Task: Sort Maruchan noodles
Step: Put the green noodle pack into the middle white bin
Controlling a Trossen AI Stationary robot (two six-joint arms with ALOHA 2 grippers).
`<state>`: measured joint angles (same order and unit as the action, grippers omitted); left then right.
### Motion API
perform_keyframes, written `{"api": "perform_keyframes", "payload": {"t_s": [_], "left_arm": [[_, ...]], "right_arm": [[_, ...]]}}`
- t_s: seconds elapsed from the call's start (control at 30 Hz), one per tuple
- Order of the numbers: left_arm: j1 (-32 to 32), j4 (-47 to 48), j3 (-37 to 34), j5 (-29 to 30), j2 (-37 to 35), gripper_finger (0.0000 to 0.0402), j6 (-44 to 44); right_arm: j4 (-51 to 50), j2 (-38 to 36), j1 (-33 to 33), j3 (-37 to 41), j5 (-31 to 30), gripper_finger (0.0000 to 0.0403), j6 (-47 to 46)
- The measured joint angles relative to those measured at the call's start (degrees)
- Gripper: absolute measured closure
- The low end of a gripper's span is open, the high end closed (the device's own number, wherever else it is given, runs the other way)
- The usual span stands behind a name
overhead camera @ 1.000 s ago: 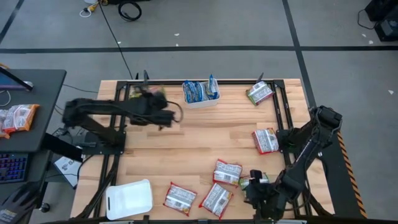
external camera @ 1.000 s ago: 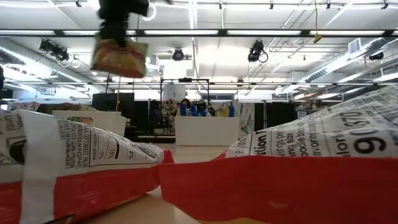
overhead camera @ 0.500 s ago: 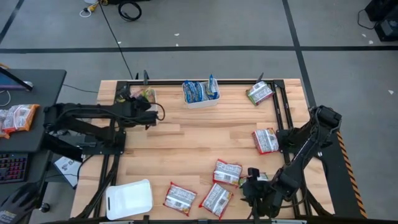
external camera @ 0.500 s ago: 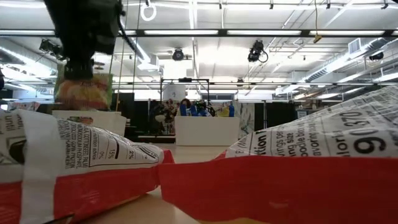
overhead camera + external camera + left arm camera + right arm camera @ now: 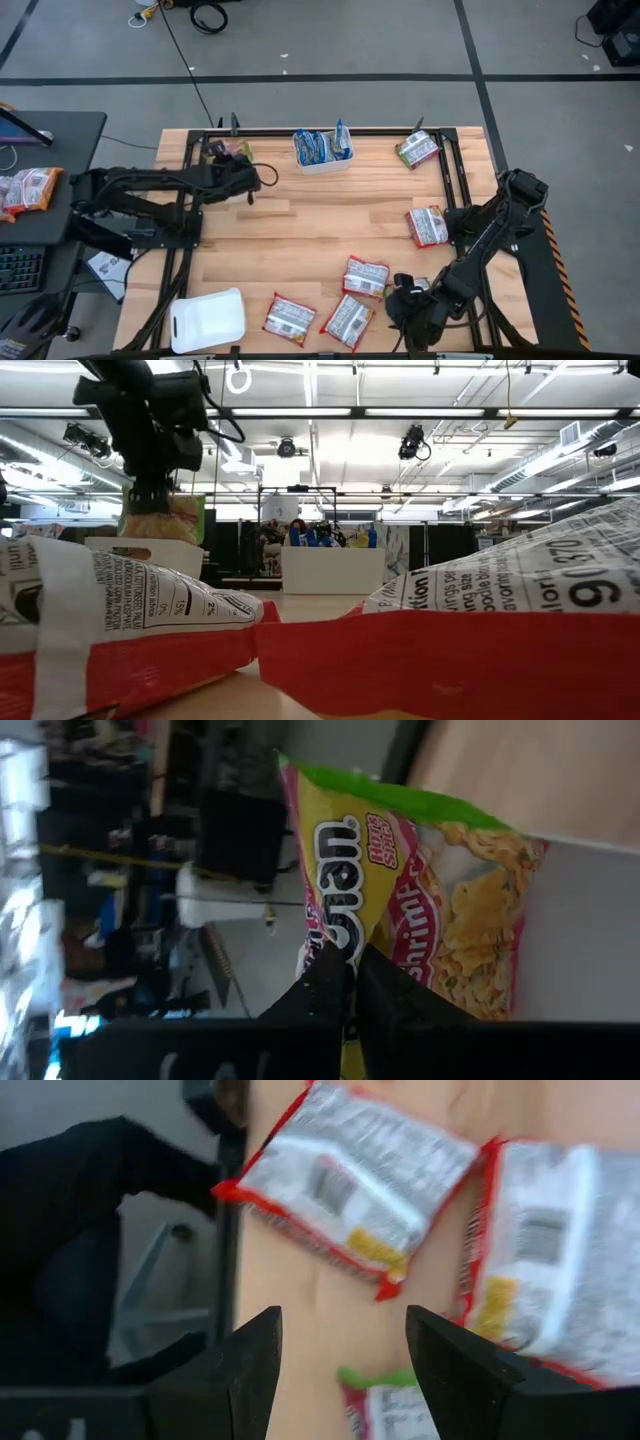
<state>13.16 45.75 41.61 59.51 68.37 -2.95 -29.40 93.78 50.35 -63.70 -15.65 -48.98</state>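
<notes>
Left pincer (image 5: pixel 243 170) was at the far-left corner of the surface (image 5: pixel 300 225), pinching a green-and-yellow shrimp packet (image 5: pixel 420 905) by one short end, so its long axis ran straight out from the fingertips. Beyond and under the packet in the left wrist view lay a pale flat face, probably a white tray (image 5: pixel 160 552) at that corner; in the low view the packet hung just over that tray's rim, touching or not I could not tell. The release looked to turn on the packet standing over that tray. Readable on the wrapper: part of "Maruchan" as "...uchan", "Shrimp", and a small "Ramen Noodle Soup" badge, guessed. Right pincer (image 5: pixel 340 1370) was half open, empty, raised above the table at the near-right edge, with red-and-white packets (image 5: pixel 350 1175) just ahead and a green-edged packet (image 5: pixel 390 1395) between the fingers' line; it was the nearer arm to that near cluster. A blue-packet tray (image 5: pixel 322 150) sat mid far edge, one empty tray (image 5: pixel 207 320) near-left.
</notes>
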Motion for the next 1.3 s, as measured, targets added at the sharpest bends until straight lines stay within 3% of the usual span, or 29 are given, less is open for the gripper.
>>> {"api": "perform_keyframes", "payload": {"t_s": [0.23, 0.43, 0.6, 0.77, 0.87, 1.0, 1.13, 1.3], "left_arm": [[9.7, -1.4, -0.1, -6.5, 3.5, 0.0384, -8.6], [14.0, -9.8, -0.1, -9.5, 6.1, 0.0373, -9.9], [15.2, -14.8, -0.1, -13.0, 6.8, 0.0337, -9.9], [15.6, -14.1, 1.6, -13.0, 6.7, 0.0274, -8.2], [15.6, -9.1, 5.8, -13.0, 6.7, 0.0235, -4.3], [14.8, 5.9, 15.2, -15.1, 6.6, 0.0199, 5.2], [14.5, 22.1, 22.5, -22.3, 6.6, 0.0193, 21.1], [16.5, 33.9, 21.9, -30.0, 6.5, 0.0202, 36.8]], "right_arm": [[0.7, 0.0, -0.7, 0.0, 6.0, 0.0184, 0.0], [1.3, 0.0, -1.1, 0.0, 6.8, 0.0184, 1.1], [1.7, 0.0, -2.3, 0.0, 6.9, 0.0184, 2.8], [1.9, 0.0, -3.6, 0.0, 8.3, 0.0184, 5.0], [1.9, 0.0, -3.9, 0.0, 9.0, 0.0184, 5.2], [2.5, 0.0, -3.8, 0.0, 9.5, 0.0184, 5.2], [2.8, 0.0, -3.1, 0.0, 9.5, 0.0184, 5.2], [2.8, 0.0, -1.9, 0.0, 9.5, 0.0184, 5.6]]}}
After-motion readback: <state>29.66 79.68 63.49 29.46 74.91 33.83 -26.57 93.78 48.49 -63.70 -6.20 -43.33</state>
